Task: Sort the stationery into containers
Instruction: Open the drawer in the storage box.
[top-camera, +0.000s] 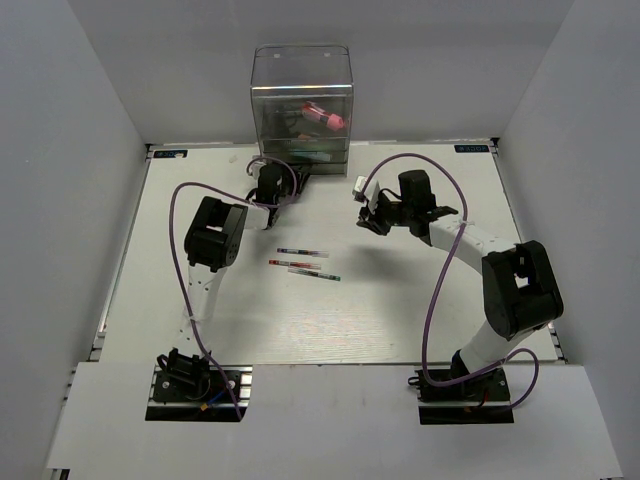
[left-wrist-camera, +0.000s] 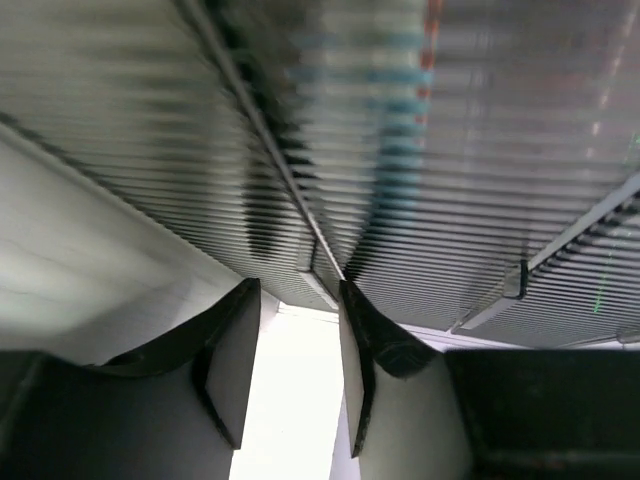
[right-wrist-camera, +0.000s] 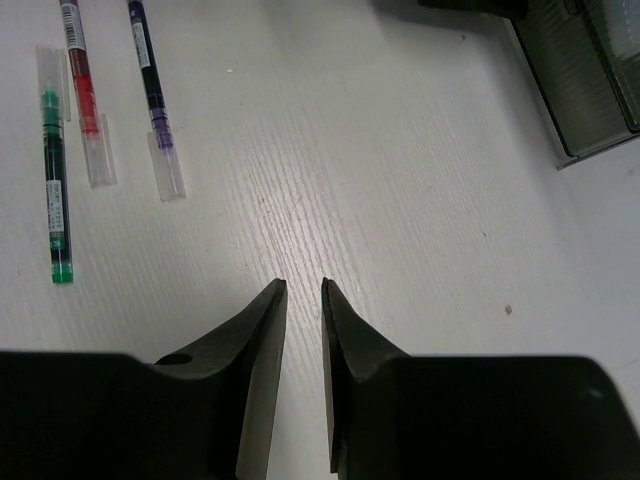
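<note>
Right wrist view is showing thin pens, probably light, stiff, slippery, lying beyond the barely parted, empty right gripper, inviting mid-barrel pinching.

Three pens lie flat; pink tube inside box.

no legible text or labels

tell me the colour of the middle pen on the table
Middle pen is red, clearest in the right wrist view.
</note>
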